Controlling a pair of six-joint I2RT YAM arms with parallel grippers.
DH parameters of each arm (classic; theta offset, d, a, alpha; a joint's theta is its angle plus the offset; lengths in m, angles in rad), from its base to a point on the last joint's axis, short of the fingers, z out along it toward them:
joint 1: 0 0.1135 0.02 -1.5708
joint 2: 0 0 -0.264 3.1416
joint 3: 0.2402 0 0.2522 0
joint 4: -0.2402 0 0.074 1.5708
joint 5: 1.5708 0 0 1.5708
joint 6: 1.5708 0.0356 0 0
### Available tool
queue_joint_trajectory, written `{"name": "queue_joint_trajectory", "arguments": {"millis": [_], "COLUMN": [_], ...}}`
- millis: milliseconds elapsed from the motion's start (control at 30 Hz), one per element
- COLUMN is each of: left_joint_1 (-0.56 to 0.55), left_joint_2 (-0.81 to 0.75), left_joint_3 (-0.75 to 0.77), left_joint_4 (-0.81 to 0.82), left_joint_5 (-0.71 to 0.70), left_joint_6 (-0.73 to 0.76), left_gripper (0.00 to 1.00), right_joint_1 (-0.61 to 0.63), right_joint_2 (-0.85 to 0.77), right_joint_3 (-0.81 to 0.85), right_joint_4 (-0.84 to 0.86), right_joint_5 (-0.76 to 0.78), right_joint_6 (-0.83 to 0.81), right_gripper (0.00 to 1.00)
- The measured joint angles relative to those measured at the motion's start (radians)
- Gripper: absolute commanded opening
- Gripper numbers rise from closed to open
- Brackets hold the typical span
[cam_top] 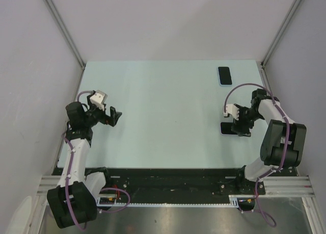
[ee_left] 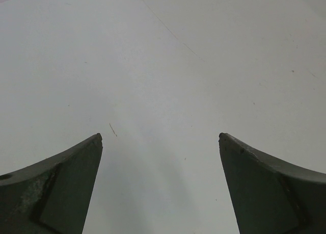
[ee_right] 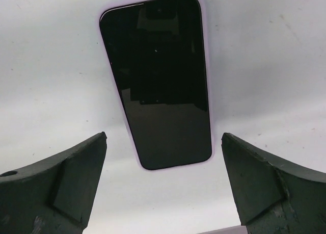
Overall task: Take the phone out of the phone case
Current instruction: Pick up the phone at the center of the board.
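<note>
The phone [ee_right: 158, 81] lies flat on the table with its dark screen up, a thin lilac phone case [ee_right: 202, 20] rimming its edge. My right gripper [ee_right: 164, 135] hovers open just short of the phone's near end, touching nothing. From above, the phone [cam_top: 226, 128] shows as a dark slab partly hidden under the right gripper [cam_top: 238, 127]. Over at the left side, my left gripper [cam_top: 116, 117] is open above bare table, and its wrist view shows nothing between the fingers [ee_left: 71, 178].
A second dark-screened phone with a pale rim [cam_top: 224, 76] lies at the back right of the pale table [cam_top: 163, 111]. Grey walls close in the left, right and back sides. A lilac sliver [ee_right: 229, 230] shows at the right wrist view's bottom edge.
</note>
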Motion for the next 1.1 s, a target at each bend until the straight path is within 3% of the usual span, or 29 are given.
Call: {"name": "queue_joint_trajectory", "arguments": {"millis": [1100], "left_joint_1": [-0.001], "left_joint_2": [0.011], "left_joint_3": [0.0], "left_joint_4": [-0.003], "left_joint_5": [0.028], "left_joint_6": [0.007], "left_gripper": [1.0], "right_joint_1": [0.102], "right_joint_2": [0.095], "right_joint_3": [0.012], "right_joint_4": [-0.014], "right_joint_5": [0.046], "right_joint_6": [-0.023], "right_gripper": [1.0]}}
